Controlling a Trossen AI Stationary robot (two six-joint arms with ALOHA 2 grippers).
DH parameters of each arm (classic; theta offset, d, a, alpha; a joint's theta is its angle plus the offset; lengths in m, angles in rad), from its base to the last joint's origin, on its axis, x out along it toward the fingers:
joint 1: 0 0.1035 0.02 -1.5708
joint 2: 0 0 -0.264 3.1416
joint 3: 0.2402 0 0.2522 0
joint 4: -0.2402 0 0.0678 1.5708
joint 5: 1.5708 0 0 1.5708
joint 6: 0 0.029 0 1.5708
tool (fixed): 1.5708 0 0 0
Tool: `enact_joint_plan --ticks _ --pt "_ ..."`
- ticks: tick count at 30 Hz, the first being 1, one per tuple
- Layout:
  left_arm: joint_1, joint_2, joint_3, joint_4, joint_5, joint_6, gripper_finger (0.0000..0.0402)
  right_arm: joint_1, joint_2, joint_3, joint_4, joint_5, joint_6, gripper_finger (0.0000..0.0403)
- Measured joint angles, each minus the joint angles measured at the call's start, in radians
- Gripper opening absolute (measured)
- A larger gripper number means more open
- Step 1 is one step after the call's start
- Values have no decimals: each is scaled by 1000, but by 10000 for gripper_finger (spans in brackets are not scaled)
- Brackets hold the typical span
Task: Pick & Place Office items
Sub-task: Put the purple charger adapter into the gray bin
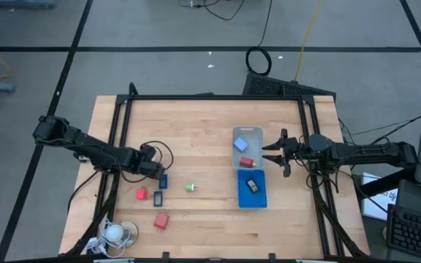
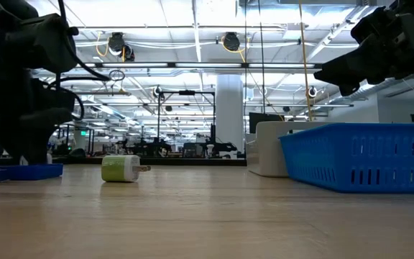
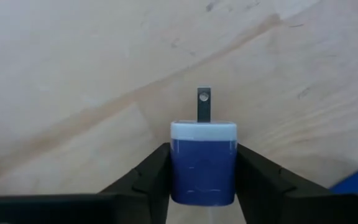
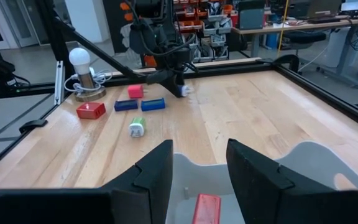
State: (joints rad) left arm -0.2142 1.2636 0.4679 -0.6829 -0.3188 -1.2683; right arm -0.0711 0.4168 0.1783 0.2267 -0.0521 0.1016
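My left gripper (image 1: 157, 169) is shut on a blue plug adapter (image 3: 202, 163) with a white face and a metal prong, left of the table's middle. Around it on the wood lie two dark blue pieces (image 1: 164, 180) (image 1: 158, 197), two red blocks (image 1: 142, 193) (image 1: 161, 220) and a green-and-white adapter (image 1: 191, 188) (image 2: 121, 168). The clear tray (image 1: 234, 133) holds a light-blue cube (image 1: 240, 145) and a red block (image 1: 247, 162). The blue tray (image 1: 242, 200) holds a black piece (image 1: 252, 185). My right gripper (image 1: 275, 153) (image 4: 197, 152) hangs open over the clear tray's right edge. My left gripper pinches the blue adapter by its two blue side walls (image 3: 178, 171), one finger on each side. The fingers slant down from the table's left. The white face and prong (image 3: 204, 104) stick out beyond the fingertips. Whether the adapter is clear of the table I cannot tell.
A white round base with a bulb and coiled cord (image 1: 115, 232) sits at the near left corner. A black frame (image 1: 210, 97) runs around the table top. Bare wood (image 1: 203, 139) lies between the left gripper and the trays.
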Motion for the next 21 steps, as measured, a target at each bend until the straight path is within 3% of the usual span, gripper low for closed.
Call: enact_joint_plan --ticks 13,17,21 --pt "2 2 49 62 -122 275 139 0 6 0 42 2 10 144" --pt "2 2 115 79 -135 372 134 1 51 -4 131 2 21 144" --pt "2 1 171 163 -149 502 144 1 142 -59 354 0 44 144"
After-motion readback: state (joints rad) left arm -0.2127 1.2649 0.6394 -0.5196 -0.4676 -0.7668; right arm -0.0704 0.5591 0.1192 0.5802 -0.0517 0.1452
